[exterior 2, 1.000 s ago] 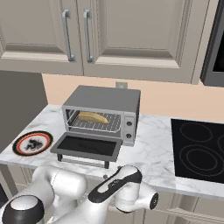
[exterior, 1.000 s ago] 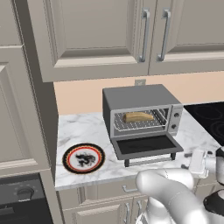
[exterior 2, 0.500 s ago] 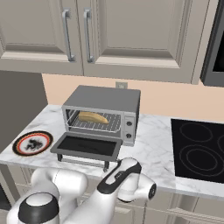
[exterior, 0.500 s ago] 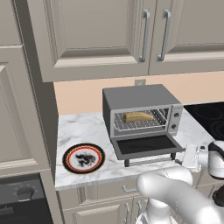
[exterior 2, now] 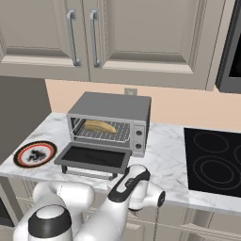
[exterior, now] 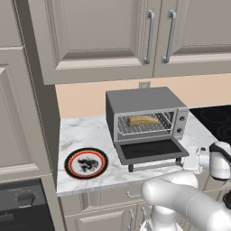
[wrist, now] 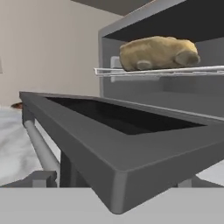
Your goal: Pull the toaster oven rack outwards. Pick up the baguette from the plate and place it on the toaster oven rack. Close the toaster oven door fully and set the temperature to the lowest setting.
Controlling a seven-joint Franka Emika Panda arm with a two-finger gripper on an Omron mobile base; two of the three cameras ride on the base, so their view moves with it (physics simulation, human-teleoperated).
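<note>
Left base view shows the toaster oven standing on the marble counter under the upper cabinets, and everything else arranges itself around it. Its door lies folded down flat in front of the cavity, handle bar at the near edge. Inside the cavity, the rack carries the baguette, so the bread step looks finished. The plate sits bare on the counter, to the left of the oven and nearer the counter's edge.

Over the last second the oven, bread and plate keep their places, while the arm's wrist has shifted slightly higher and closer to the right end of the dropped door. The hand view now looks from just above the door's front corner, with the silver handle beside it and the baguette up on the rack beyond.

The gripper stands spread to its widest, holding nothing. My guess is it is lining up to lift the door shut; the temperature knob waits after that.
</note>
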